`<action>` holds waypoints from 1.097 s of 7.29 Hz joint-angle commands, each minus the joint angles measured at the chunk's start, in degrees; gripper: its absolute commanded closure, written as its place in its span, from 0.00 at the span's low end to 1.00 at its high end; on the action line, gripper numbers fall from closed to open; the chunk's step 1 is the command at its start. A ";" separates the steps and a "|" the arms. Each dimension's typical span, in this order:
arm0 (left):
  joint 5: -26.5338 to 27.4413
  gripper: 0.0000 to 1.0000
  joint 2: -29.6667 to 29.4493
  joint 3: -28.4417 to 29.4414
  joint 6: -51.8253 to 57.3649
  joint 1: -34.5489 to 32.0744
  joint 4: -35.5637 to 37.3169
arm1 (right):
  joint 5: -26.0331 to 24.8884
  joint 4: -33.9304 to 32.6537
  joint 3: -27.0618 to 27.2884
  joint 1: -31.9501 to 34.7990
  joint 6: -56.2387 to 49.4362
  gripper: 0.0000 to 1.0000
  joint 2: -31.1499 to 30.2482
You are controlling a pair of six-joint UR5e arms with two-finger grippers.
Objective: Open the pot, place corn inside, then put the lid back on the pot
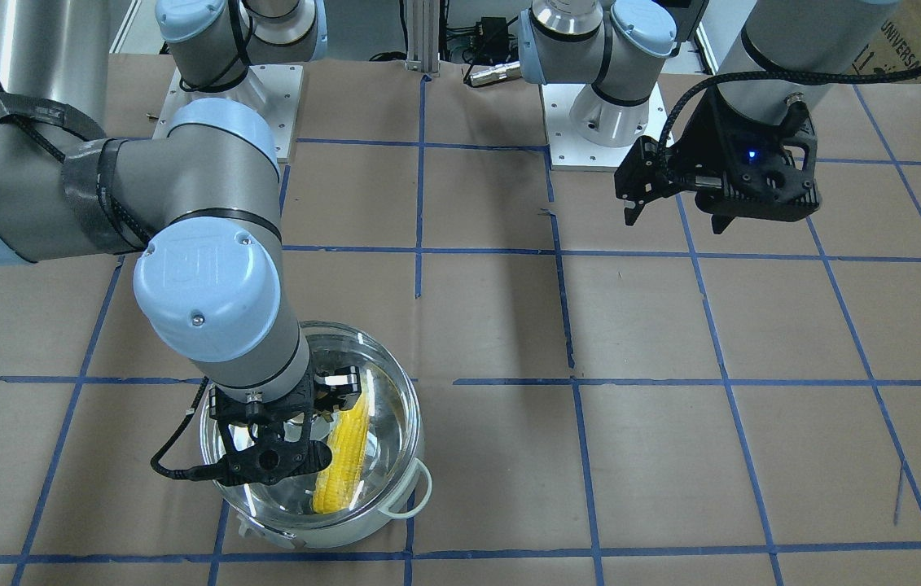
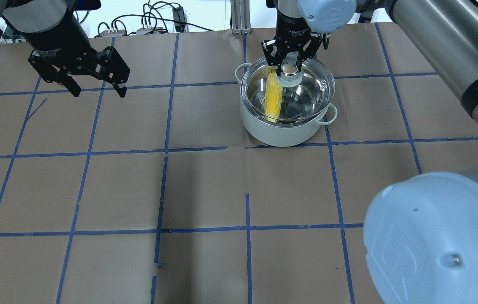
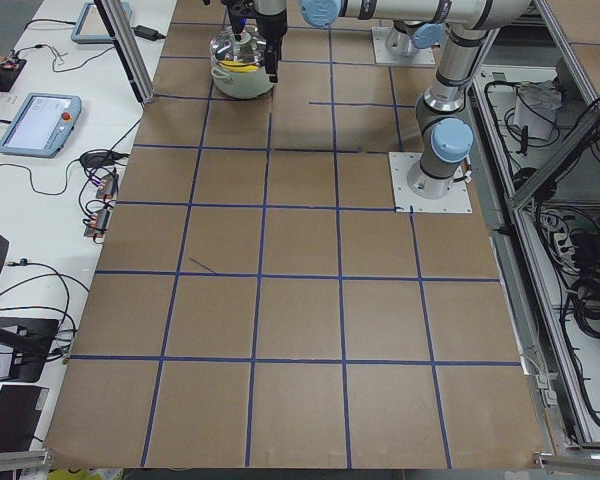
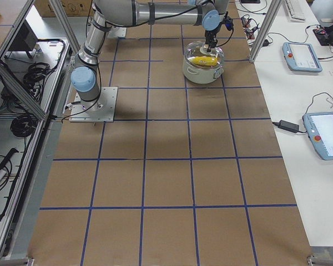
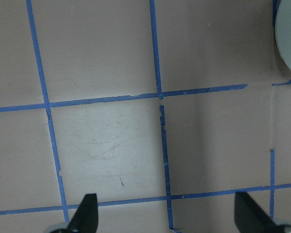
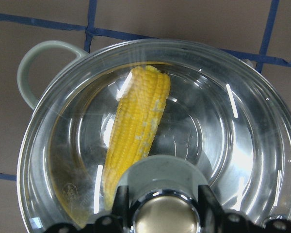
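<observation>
The pot (image 2: 281, 133) stands on the far right part of the table, whitish outside with pale loop handles (image 6: 34, 63). The yellow corn (image 2: 273, 95) lies inside it and shows through the glass, also in the right wrist view (image 6: 138, 124). The clear lid (image 2: 308, 90) sits on the pot's rim. My right gripper (image 2: 289, 67) is straight above it, its fingers (image 6: 122, 199) closed against the knob (image 6: 165, 216). My left gripper (image 2: 97, 90) is open and empty, hovering above bare table far to the pot's left.
The table is brown paper with a blue tape grid (image 2: 165, 150). The arms' white base plates (image 1: 590, 130) sit at the robot's side. Tablets and cables (image 4: 302, 55) lie on the side bench beyond the table edge.
</observation>
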 commanded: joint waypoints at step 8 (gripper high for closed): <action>0.05 0.00 -0.10 0.01 0.00 0.00 0.00 | 1.05 -0.77 0.16 0.09 0.12 0.61 0.06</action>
